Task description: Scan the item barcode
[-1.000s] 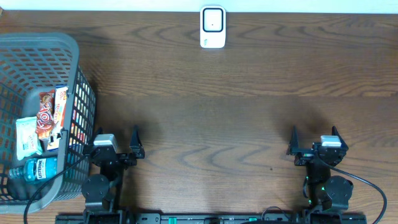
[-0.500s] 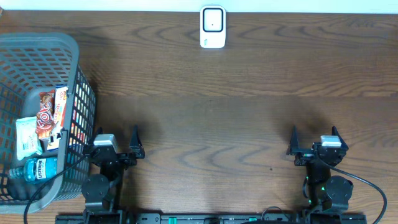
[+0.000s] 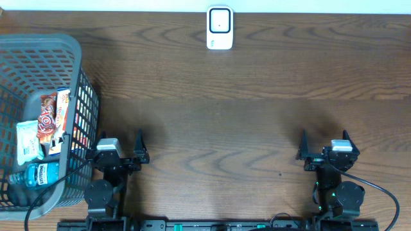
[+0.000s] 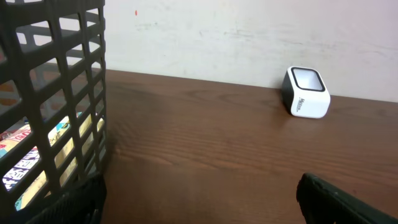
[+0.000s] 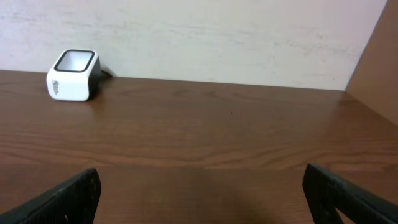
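While the left gripper [image 3: 120,146] and right gripper [image 3: 324,146] both sit spread wide and empty, the items lie in the grey plastic lattice basket [image 3: 45,40] beside the left one. The crinkly orange snack packets [image 3: 49,117] look light, soft and slippery, best pinched across a flat edge; the blue plastic mouthwash bottle [image 3: 35,174] seems stiffer, heavier.

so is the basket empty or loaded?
Loaded. The overhead view shows a blue Listerine bottle, a red snack bar and a pale packet lying inside the gray mesh basket.
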`<state>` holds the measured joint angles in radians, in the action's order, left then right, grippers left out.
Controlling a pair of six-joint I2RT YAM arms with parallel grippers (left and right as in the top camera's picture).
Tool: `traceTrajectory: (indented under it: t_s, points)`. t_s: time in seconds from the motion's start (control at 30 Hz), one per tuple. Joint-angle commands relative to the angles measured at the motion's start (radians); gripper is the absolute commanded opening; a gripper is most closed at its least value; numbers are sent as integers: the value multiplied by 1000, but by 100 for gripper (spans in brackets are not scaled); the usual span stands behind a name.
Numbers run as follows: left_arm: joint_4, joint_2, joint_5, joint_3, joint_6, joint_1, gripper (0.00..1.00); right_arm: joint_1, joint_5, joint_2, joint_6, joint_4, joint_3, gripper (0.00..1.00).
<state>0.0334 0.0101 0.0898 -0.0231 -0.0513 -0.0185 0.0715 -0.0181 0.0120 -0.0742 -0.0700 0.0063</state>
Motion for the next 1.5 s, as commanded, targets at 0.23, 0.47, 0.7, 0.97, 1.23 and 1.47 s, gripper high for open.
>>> traceTrajectory:
  t_s: [0.23,0.47,0.7,0.97,1.23,1.47]
  points:
    - [30,-4,3,19,5,2,98,-12,12,-4,-13,-5,-1,99]
    - [30,-4,8,17,-37,2,98,-12,12,-4,-13,-5,-1,99]
    - [33,-4,33,-2,-51,2,98,-12,12,-4,-13,-5,-1,99]
    - [35,-4,34,-51,-82,2,98,-12,12,-4,-13,-5,-1,99]
    - [72,48,56,-131,-93,2,98,-12,12,-4,-13,-5,-1,99]
    - [93,140,84,-215,-93,2,98,-12,12,-4,-13,-5,-1,99]
